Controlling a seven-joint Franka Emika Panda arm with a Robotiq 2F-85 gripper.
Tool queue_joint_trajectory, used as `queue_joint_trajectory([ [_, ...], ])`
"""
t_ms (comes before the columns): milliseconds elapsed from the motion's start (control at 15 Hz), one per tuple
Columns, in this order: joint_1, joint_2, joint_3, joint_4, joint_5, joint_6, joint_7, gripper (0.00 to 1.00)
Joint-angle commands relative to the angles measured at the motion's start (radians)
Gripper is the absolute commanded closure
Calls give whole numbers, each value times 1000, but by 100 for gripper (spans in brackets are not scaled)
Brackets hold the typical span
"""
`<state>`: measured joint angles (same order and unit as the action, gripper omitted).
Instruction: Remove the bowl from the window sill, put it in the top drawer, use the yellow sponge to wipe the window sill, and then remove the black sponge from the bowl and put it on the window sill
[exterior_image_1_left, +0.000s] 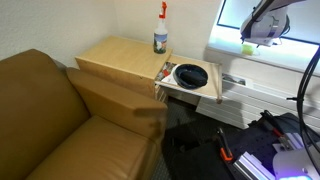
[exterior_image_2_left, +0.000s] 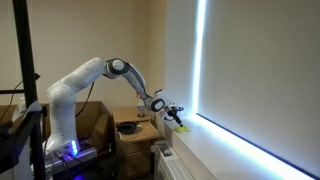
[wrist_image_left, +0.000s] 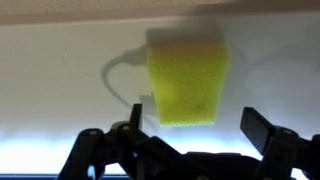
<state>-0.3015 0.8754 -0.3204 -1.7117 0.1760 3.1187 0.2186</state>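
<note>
The yellow sponge (wrist_image_left: 187, 82) lies flat on the white window sill (wrist_image_left: 60, 90). My gripper (wrist_image_left: 197, 122) is open just above it, with a finger on each side and neither touching it. In both exterior views the gripper (exterior_image_1_left: 262, 35) (exterior_image_2_left: 175, 112) hangs over the sill, with the sponge (exterior_image_1_left: 246, 46) (exterior_image_2_left: 182, 124) below it. The dark bowl (exterior_image_1_left: 190, 75) sits in the open top drawer (exterior_image_1_left: 205, 95) of the wooden cabinet, with a dark shape inside that may be the black sponge. The bowl (exterior_image_2_left: 130, 127) also shows below the arm.
A spray bottle (exterior_image_1_left: 160, 30) stands on the wooden cabinet top (exterior_image_1_left: 115, 55). A brown sofa (exterior_image_1_left: 50, 120) fills the near side. Cables and equipment (exterior_image_1_left: 275, 140) lie on the floor by the robot base. Bright window light runs along the sill (exterior_image_2_left: 240, 150).
</note>
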Motion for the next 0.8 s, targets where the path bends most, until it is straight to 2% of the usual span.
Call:
queue_joint_trajectory([
  [0, 31, 41, -58, 23, -3, -51, 10, 0],
  [67, 46, 54, -83, 26, -2, -51, 25, 0],
  [133, 17, 20, -40, 5, 0, -30, -1, 0],
  [400, 30, 47, -65, 13, -1, -30, 7, 0],
  [600, 7, 47, -29, 13, -17, -19, -28, 0],
  [733, 26, 57, -49, 12, -16, -13, -17, 0],
])
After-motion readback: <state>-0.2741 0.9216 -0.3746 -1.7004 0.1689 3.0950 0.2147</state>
